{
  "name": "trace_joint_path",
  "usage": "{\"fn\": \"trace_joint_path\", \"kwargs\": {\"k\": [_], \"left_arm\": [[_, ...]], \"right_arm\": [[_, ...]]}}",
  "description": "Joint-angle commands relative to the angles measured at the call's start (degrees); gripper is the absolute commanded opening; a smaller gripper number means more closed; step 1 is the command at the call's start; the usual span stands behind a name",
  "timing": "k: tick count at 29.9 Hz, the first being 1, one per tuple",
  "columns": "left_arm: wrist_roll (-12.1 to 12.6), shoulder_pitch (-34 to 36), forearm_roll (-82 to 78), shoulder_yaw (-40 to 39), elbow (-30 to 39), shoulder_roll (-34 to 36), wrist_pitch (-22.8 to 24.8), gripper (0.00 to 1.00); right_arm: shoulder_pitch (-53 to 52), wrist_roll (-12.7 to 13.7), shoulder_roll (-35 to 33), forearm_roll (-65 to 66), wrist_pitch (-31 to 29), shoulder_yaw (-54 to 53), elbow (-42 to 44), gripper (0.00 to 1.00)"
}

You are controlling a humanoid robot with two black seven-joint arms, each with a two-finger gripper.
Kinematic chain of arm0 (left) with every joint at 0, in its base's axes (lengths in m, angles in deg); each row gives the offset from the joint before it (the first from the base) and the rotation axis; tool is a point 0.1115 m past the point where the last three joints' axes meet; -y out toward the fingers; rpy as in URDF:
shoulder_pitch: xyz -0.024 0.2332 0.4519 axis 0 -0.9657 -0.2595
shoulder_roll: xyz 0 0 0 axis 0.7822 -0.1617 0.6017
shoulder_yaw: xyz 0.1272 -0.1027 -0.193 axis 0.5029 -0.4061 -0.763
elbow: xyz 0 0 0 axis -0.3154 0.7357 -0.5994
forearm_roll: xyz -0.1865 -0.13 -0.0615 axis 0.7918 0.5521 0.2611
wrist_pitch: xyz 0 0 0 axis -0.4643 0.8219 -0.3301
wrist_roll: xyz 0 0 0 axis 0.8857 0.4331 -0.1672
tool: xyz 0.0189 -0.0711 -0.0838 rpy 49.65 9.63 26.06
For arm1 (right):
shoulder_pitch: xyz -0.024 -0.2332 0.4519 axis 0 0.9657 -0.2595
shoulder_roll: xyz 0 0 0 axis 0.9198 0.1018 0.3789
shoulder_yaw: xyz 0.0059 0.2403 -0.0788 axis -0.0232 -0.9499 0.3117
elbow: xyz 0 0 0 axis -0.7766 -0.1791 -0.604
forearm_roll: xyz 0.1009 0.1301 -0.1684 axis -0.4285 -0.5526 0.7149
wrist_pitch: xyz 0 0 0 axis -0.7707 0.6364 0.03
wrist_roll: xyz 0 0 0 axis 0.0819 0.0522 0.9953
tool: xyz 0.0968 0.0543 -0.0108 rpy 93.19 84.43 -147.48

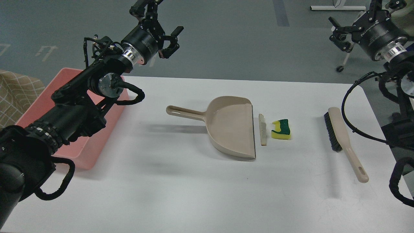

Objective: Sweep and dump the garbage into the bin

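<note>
The garbage lies on the white table: a yellow sponge piece with a dark green top and a thin whitish bread slice. Both sit just right of the open mouth of a beige dustpan, the slice nearest it. The pink bin stands at the table's left edge, partly hidden by my left arm. My left gripper hangs open and empty above the table's far edge, beyond the bin. My right gripper is raised at the far right, open and empty, well above the brush.
A beige brush with black bristles lies near the table's right edge, handle toward me. The dustpan's long handle points left toward the bin. A chequered cloth shows at far left, off the table.
</note>
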Motion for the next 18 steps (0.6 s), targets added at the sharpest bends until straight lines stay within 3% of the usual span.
{"fn": "trace_joint_path", "kwargs": {"k": [1, 10, 18], "left_arm": [[-0.44, -0.07, -0.08, 0.17, 0.02, -0.01, 0.35, 0.98], [-0.70, -0.07, 0.87, -0.96, -0.07, -0.19, 0.62, 0.98], [-3.69, 0.37, 0.09, -0.71, 0.37, 0.07, 1.41, 0.98]], "right_arm": [[0.01, -0.01, 0.12, 0.00, 0.00, -0.09, -0.07, 1.00], [-0.26, 0.16, -0.05, 0.00, 0.00, -0.18, -0.15, 1.00], [-0.26, 0.08, -0.05, -1.93, 0.00, -0.18, -0.24, 1.00]]}}
